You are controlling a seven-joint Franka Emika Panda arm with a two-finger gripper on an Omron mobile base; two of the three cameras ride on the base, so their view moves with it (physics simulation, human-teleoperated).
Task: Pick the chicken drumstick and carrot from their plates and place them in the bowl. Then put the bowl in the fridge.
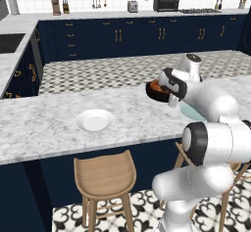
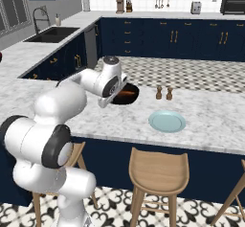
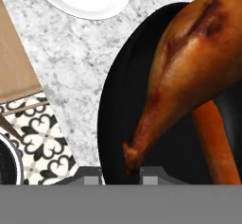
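The glossy black bowl (image 3: 118,109) sits on the marble island, also visible as the bowl (image 1: 152,92) and the bowl (image 2: 128,96). Inside it lie the reddish-brown chicken drumstick (image 3: 189,62), its bone end toward me, and the orange carrot (image 3: 218,142) beside it. My gripper (image 3: 123,178) is open around the bowl's near rim, one finger outside the wall and one inside. The white plate (image 1: 94,120) lies bare to the left, the pale blue plate (image 2: 167,121) bare to the right. The fridge is out of view.
Two small shakers (image 2: 162,93) stand behind the blue plate. Wooden stools (image 1: 104,177) (image 2: 158,172) are tucked under the island's near edge. A sink (image 2: 52,33) sits in the far left counter; navy cabinets line the back wall.
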